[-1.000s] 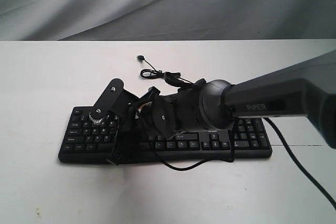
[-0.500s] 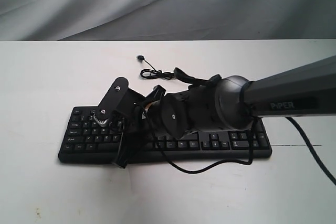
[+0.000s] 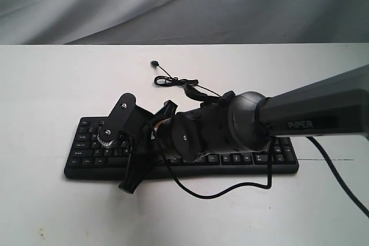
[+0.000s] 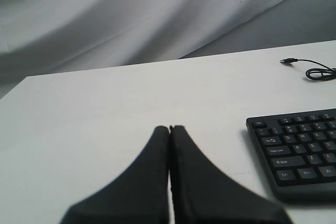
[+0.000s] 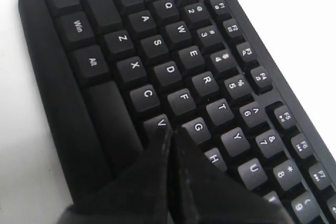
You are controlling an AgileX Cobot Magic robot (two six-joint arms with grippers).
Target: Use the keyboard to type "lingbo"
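The white table [image 3: 46,84] carries the black keyboard [image 3: 92,148], lying flat, and the grey right arm [image 3: 311,110] reaches in from the right across the keyboard's middle. The right end effector [image 5: 171,132] has its fingers pressed together with no gap, tips down over the letter keys beside V and G, though contact with a key cannot be told, while the left end effector [image 4: 169,128], likewise closed and empty, hangs above bare table off the keyboard's Esc end. A thin black cable [image 3: 176,82] lies coiled behind the keyboard, ending in a small plug [image 3: 153,63]
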